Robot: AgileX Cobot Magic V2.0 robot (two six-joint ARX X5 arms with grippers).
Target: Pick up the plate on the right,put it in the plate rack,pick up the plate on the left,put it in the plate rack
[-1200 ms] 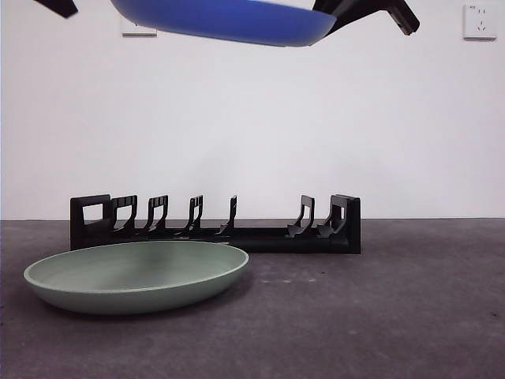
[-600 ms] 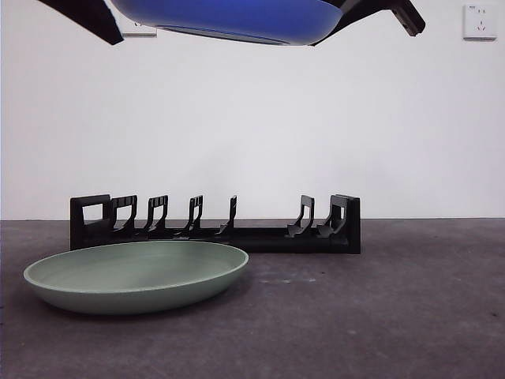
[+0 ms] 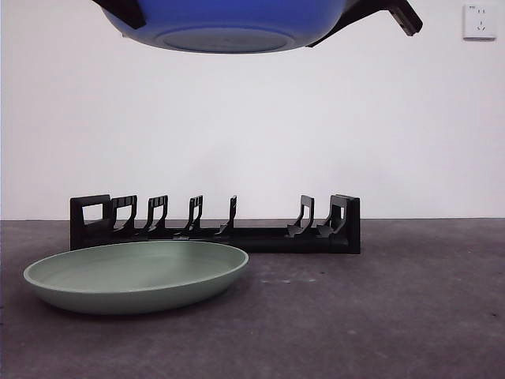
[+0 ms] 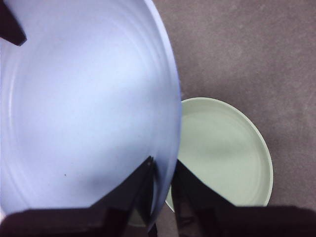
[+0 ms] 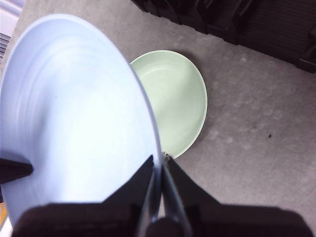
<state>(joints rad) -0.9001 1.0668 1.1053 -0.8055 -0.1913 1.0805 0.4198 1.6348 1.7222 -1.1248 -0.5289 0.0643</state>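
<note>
The blue plate (image 3: 229, 24) hangs high above the tabletop (image 3: 394, 316), pinched at opposite rims by both grippers: the left gripper (image 4: 162, 173) and the right gripper (image 5: 159, 168), jaws pressed on the rim. Since a second ago, the second gripper has taken hold and the plate has dipped, underside showing. The plate rack (image 3: 217, 225) is unfilled; the green plate (image 3: 138, 276) lies before it.

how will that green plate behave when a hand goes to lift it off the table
The green plate looks rigid, so it should keep its shape. It lies flat with a low, shallow rim, probably hard to get a jaw under. Its smooth surface may be slippery in a thin edge pinch.
</note>
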